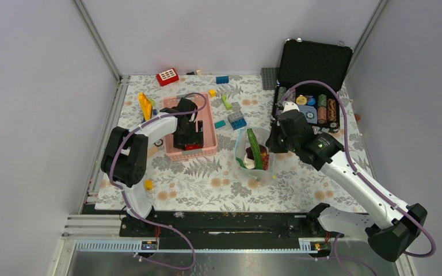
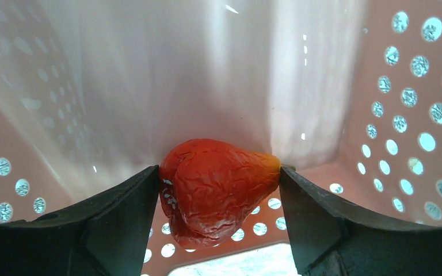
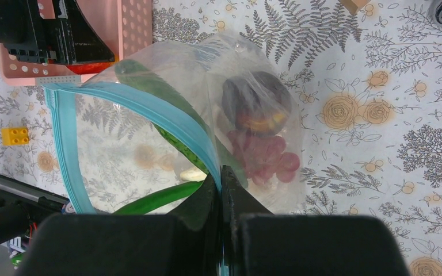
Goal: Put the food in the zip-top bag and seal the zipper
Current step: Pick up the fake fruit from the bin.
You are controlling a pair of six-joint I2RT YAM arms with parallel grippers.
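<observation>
Between the fingers of your left gripper (image 2: 217, 175), the red piece (image 2: 218, 195) is sitting on the basket (image 2: 374, 86) floor, touching both. You are wanting a centred, firm squeeze before lifting. Your right gripper (image 3: 221, 179) is pinching the zipper (image 3: 63, 144), propping the bag (image 3: 207, 63) mouth open.

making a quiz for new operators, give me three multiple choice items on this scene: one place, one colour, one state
1. Where is the red piece? A. in the bag B. in the basket C. in the right gripper
2. What colour is the zipper? A. green B. yellow C. light blue
3. The right gripper is A. shut on the zipper B. open above the bag C. out of view

1 B: it sits inside the pink walls, between the fingers of the left gripper.
2 C: the strip round the bag's mouth is light blue.
3 A: its jaws pinch the strip, no gap.
</observation>
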